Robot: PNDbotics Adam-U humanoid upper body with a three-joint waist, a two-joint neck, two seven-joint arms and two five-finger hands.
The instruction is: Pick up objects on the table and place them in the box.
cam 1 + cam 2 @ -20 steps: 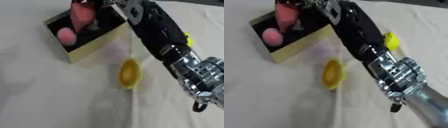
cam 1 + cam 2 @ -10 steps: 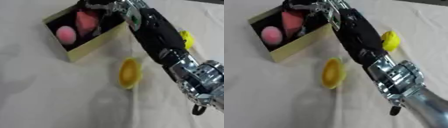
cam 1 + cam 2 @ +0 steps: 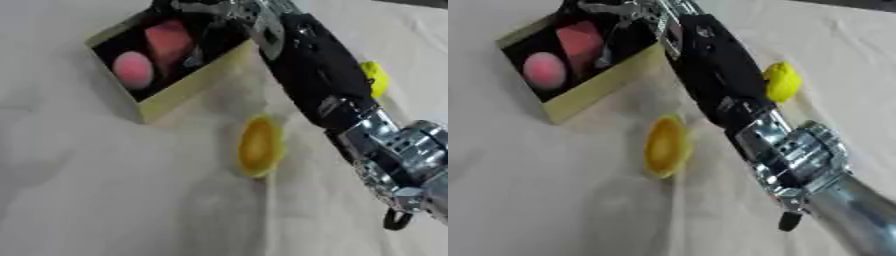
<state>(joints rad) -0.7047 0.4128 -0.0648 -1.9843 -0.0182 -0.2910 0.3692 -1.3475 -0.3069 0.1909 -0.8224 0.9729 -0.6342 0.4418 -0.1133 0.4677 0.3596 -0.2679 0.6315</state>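
Cloth [image 3: 79,200], pale and creased, spread across the whole table, with broad bare room along the near and left sides. Box [image 3: 597,87], shallow and black inside with pale yellow walls, set askew at the upper left, one corner turned toward the near side. Lying inside: pink ball [image 3: 544,71] at the left end, red-orange block [image 3: 581,41] just beside it toward the middle. Right arm [image 3: 324,90], black with a silver joint, slanting from the lower right corner up to the box and crossing its right end. Right hand [image 3: 623,15] poised over the box's right part, fingers loosely spread and holding nothing; whether touching the box floor cannot be told. Left hand nowhere in sight.

On open cloth near the box's lower corner but apart from it: yellow-orange oval piece [image 3: 261,146], smooth and elongated, standing lengthwise toward the camera, clear of the arm on its right. Unoccupied cloth all round it except for the arm on the right. Beyond the arm on the right: small bright yellow object [image 3: 781,81], lumpy, shape not made out, just beside the forearm, partly hidden by it in the left eye view. More bare cloth past it toward the right edge and the far side. Dark strip at the top right corner, marking the far edge of the table.
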